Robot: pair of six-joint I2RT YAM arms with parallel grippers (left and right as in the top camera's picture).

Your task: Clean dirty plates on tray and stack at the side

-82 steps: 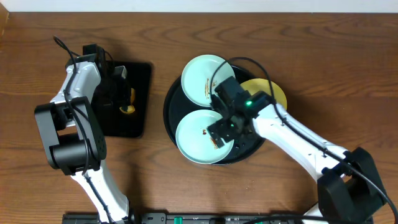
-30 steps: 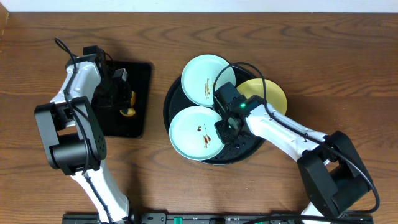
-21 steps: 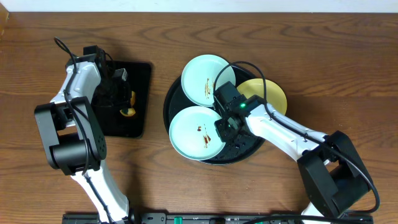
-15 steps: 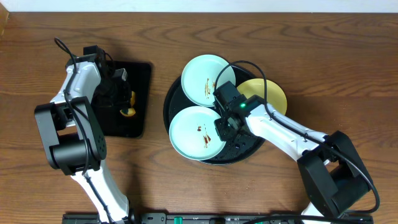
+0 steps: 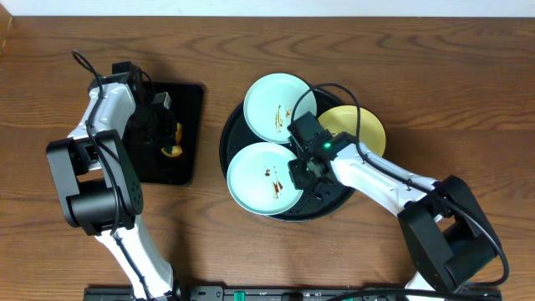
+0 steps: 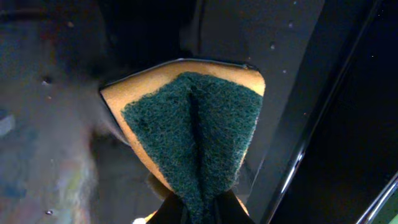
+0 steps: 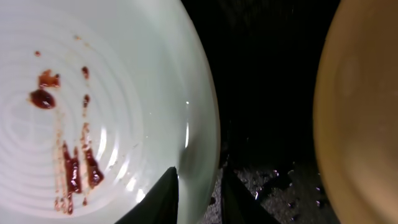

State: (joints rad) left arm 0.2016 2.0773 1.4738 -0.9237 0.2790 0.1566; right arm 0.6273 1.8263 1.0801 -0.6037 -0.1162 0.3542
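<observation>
Starting overhead, the round black tray (image 5: 224, 146) is seen mid-table (image 5: 435, 67) with all three plates on it. The far mint plate (image 5: 272, 109) lies at its back and the near mint plate (image 5: 255, 180) at its front left. The yellow plate (image 5: 364, 130) overhangs the right rim. No plate is yet stacked at the side. The right gripper (image 5: 303, 173) is placed at the near mint plate's right edge. The left gripper (image 5: 163, 134) is held over the rectangular tray (image 5: 191, 104), with a sponge (image 5: 172, 150) below it.

From the left wrist, the sponge, yellow with a green scouring face, is seen pinched and creased between closed fingers; it is judged soft and light.

From the right wrist, the near plate's rim is seen between the two fingers (image 7: 166, 196), one over the inner face and one outside. Whether the rim is actually clamped cannot be told. Brown smears (image 7: 78, 168) are shown left of centre.

The plate is judged stiff, light, glossy and probably slippery, and likely to chip if dropped. It is best taken at the clean rim, away from the smears.
</observation>
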